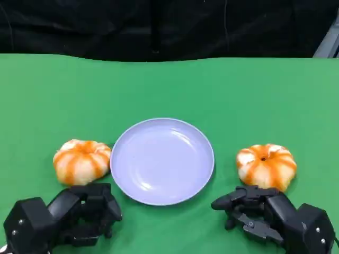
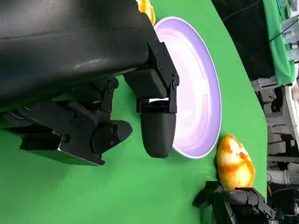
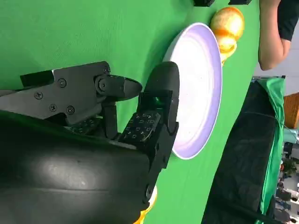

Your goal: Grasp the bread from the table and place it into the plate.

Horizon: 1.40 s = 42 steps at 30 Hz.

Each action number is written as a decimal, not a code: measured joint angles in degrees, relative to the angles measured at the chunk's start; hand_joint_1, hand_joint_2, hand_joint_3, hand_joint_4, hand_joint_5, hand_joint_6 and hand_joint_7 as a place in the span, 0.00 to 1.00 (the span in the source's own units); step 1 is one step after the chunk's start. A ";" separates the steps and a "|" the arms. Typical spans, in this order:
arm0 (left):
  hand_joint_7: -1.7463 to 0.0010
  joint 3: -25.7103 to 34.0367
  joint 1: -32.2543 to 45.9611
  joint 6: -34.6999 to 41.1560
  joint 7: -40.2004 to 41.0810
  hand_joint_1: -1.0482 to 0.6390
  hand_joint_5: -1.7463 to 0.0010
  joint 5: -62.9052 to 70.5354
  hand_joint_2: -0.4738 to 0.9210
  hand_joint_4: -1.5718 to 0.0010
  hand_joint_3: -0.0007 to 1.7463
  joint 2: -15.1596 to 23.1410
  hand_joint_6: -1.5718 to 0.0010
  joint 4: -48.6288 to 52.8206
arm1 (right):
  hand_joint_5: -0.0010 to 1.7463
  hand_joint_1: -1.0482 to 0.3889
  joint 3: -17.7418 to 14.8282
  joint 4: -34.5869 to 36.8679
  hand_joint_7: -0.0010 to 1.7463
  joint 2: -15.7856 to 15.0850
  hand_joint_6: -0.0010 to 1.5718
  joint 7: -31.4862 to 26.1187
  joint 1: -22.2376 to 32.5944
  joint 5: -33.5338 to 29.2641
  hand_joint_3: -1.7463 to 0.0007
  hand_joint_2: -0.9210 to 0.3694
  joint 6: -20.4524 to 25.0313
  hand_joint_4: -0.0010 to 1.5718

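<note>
Both hands sit at the near table edge, holding nothing. Left hand [image 1: 79, 214]: fingers loosely curled, apart, just short of the left bread [image 1: 81, 161]. Right hand [image 1: 259, 211]: fingers loosely curled, just short of the right bread [image 1: 266, 165]. Lilac plate [image 1: 162, 197] lies between the two breads on the green table [image 1: 169, 87], with nothing on it; left bread nearly touches its rim.
</note>
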 measured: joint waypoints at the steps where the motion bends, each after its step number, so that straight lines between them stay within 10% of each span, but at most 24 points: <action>1: 0.40 0.06 0.00 -0.05 0.06 0.67 0.19 -0.03 0.97 0.52 0.32 -0.01 0.45 0.00 | 0.70 0.70 -0.02 0.00 0.24 0.00 0.68 0.05 0.00 0.00 0.79 0.00 0.00 0.49; 7: 0.74 0.72 0.01 -0.63 0.92 0.59 0.42 -0.18 1.00 0.51 0.20 -0.07 0.38 -0.04 | 0.71 0.71 -0.04 0.02 0.25 0.00 0.68 0.10 0.00 0.02 0.79 0.00 -0.02 0.50; 21: 0.95 2.19 2.55 -0.78 -3.65 0.49 0.61 -5.91 1.00 0.50 0.13 -0.18 0.37 -7.75 | 0.72 0.71 -0.05 0.69 0.25 0.01 0.68 0.05 -0.11 0.00 0.78 0.00 -0.85 0.50; 42: 1.00 7.35 5.13 -11.98 0.17 0.20 0.99 -9.07 1.00 0.58 0.16 0.31 0.66 -17.13 | 0.74 0.72 0.04 1.49 0.26 0.01 0.68 -0.44 -0.59 -0.31 0.77 0.00 -1.19 0.49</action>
